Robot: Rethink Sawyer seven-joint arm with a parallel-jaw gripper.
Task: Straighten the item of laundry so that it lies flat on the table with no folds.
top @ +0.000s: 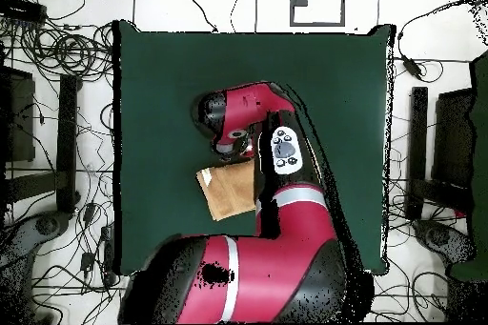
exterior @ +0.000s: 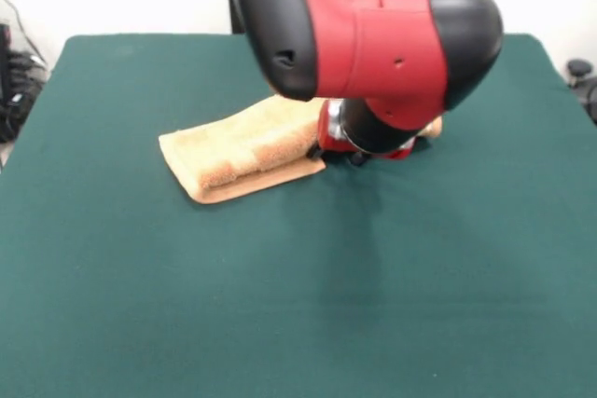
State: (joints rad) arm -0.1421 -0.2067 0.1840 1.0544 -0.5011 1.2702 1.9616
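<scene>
The orange-tan towel [exterior: 241, 148] lies folded over on itself on the dark green table [exterior: 298, 305], left of centre and toward the robot's side. Its right end is hidden behind the arm. In the overhead view the towel [top: 227, 191] shows as a small folded rectangle on the table [top: 334, 73], partly under the arm. My gripper [exterior: 357, 150] is low at the towel's right end, mostly hidden by the red and black wrist. In the overhead view the gripper [top: 232, 144] sits under the wrist at the towel's far edge. Its state does not show.
The bulky red arm [top: 276, 207] reaches across the table from the robot's side and covers part of it. Cables and dark equipment [top: 57, 54] lie on the floor around the table. A dark object [exterior: 580, 72] stands off the table's right edge.
</scene>
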